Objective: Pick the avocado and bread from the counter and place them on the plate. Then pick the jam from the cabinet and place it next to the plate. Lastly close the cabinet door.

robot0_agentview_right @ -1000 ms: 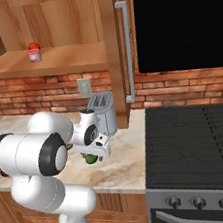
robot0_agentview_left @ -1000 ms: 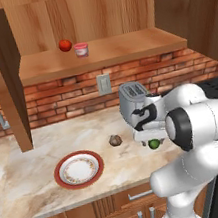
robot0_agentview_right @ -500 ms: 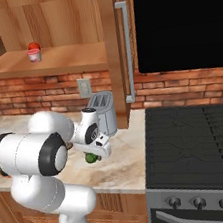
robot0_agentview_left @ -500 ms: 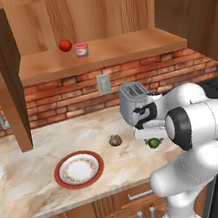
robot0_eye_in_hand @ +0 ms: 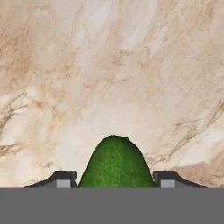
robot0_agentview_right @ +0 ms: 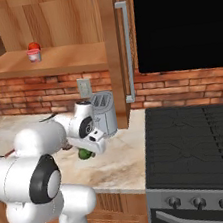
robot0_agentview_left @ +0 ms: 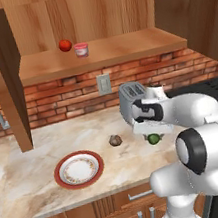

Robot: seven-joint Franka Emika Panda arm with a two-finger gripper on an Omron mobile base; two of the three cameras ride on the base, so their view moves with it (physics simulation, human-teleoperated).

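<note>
Hand view shows my gripper (robot0_eye_in_hand: 113, 186) clamped on the small dark-green avocado (robot0_eye_in_hand: 115, 164) at bottom centre, low over the beige marbled stone counter (robot0_eye_in_hand: 109, 78), so I judge the first pick is made. Next I lift and carry it to the round white red-rimmed plate (robot0_agentview_left: 79, 169), lower left in the left base view. The lumpy brown bread chunk (robot0_agentview_left: 115, 140) lies between, the silver toaster (robot0_agentview_left: 131, 102) stands just behind, and the path looks open.

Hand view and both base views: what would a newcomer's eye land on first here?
The big white arm bent low over the counter, its end effector shut on the green avocado beside the toaster. Next, the red-rimmed plate near the counter's front, with the bread between it and the avocado.
</note>
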